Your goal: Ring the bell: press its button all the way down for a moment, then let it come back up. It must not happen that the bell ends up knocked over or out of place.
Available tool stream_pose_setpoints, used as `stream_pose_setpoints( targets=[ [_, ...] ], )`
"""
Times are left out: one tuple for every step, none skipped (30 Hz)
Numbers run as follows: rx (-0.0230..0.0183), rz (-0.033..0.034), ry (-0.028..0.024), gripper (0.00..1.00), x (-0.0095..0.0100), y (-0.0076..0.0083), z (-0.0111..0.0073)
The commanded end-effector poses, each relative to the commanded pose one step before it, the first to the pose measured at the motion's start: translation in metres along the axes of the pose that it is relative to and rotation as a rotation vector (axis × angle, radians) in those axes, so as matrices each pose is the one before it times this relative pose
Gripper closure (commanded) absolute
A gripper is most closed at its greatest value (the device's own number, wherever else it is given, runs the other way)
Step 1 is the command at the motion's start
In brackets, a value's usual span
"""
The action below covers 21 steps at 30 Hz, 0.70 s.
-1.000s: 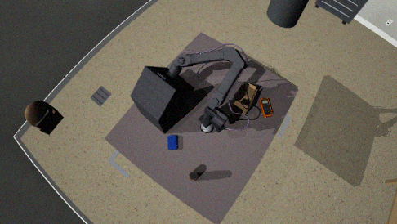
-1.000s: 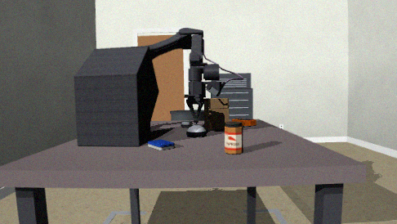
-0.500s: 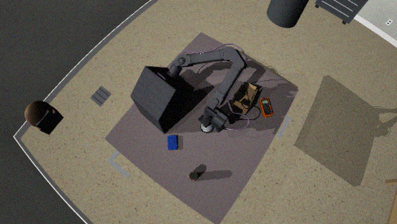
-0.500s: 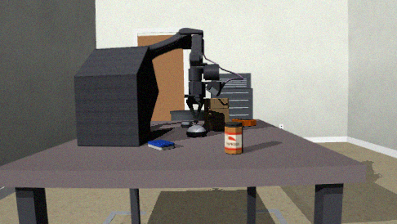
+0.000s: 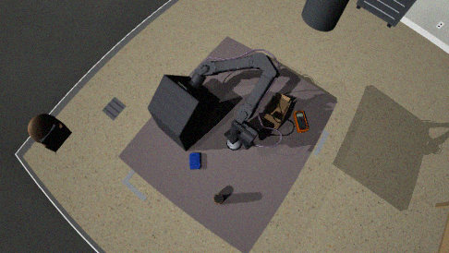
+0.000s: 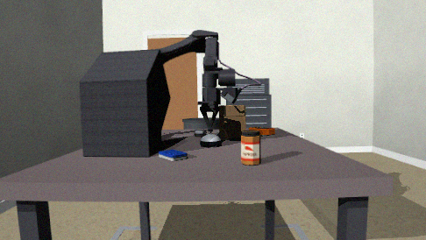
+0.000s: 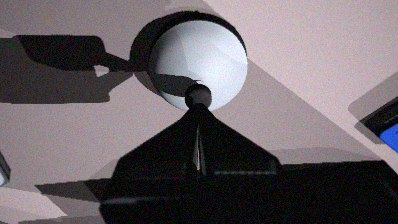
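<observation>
The bell (image 7: 198,63) is a white dome with a small dark button (image 7: 198,96) on top, on the purple table. It also shows in the side view (image 6: 210,140) and from above, mostly under the wrist (image 5: 234,143). My gripper (image 7: 198,111) is shut and empty, pointing straight down with its joined fingertips right at the button. In the side view the fingertips (image 6: 209,128) stand just above the dome's top; I cannot tell whether the button is pressed in.
A big dark box (image 6: 120,102) stands left of the bell. A blue block (image 6: 173,154) and a jar (image 6: 250,148) lie toward the front. A brown open box (image 5: 277,111) and an orange meter (image 5: 300,121) lie to the right of the arm.
</observation>
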<state>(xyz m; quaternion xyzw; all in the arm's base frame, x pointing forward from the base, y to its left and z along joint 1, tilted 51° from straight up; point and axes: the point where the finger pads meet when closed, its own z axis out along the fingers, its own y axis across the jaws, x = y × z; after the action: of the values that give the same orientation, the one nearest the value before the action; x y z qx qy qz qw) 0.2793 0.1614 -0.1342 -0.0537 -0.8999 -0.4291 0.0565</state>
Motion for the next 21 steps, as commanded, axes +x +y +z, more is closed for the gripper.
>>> stream_pose_setpoints(
  targets=[
    [-0.01369, -0.01942, -0.0193, 1.0, -0.01365, 0.00397, 0.00299],
    [0.00037, 0.00002, -0.00003, 1.0, 0.00003, -0.00008, 0.00121],
    [0.00025, 0.00002, -0.00001, 1.0, 0.00003, -0.00005, 0.00127],
    [0.00016, 0.00085, -0.0011, 1.0, -0.00024, -0.00029, 0.0009],
    [-0.00023, 0.00256, -0.00328, 1.0, -0.00075, -0.00072, 0.00011],
    [-0.00015, 0.00188, -0.00241, 1.0, -0.00055, -0.00053, 0.00018],
    [0.00079, 0.00021, -0.00044, 1.0, -0.00008, -0.0002, 0.00057],
    [0.00209, -0.00245, 0.00087, 1.0, 0.00017, 0.00036, 0.00082],
    [-0.00004, -0.00389, -0.00126, 1.0, -0.00058, 0.00121, -0.00013],
    [0.00001, -0.00025, 0.0001, 1.0, 0.00002, 0.00007, 0.00006],
    [0.0, 0.0, 0.0, 1.0, 0.0, 0.0, 0.0],
    [0.0, 0.0, 0.0, 1.0, 0.0, 0.0, 0.0],
    [0.0, 0.0, -0.00001, 1.0, 0.0, 0.0, 0.0],
    [0.0, 0.0, 0.0, 1.0, 0.0, 0.0, 0.0],
    [0.0, 0.0, 0.0, 1.0, 0.0, 0.0, 0.0],
    [0.0, 0.0, 0.0, 1.0, 0.0, 0.0, 0.0],
    [0.0, 0.0, 0.0, 1.0, 0.0, 0.0, 0.0],
    [0.0, 0.0, 0.0, 1.0, 0.0, 0.0, 0.0],
    [0.0, 0.0, 0.0, 1.0, 0.0, 0.0, 0.0],
    [0.0, 0.0, 0.0, 1.0, 0.0, 0.0, 0.0],
    [0.0, 0.0, 0.0, 1.0, 0.0, 0.0, 0.0]
  ],
)
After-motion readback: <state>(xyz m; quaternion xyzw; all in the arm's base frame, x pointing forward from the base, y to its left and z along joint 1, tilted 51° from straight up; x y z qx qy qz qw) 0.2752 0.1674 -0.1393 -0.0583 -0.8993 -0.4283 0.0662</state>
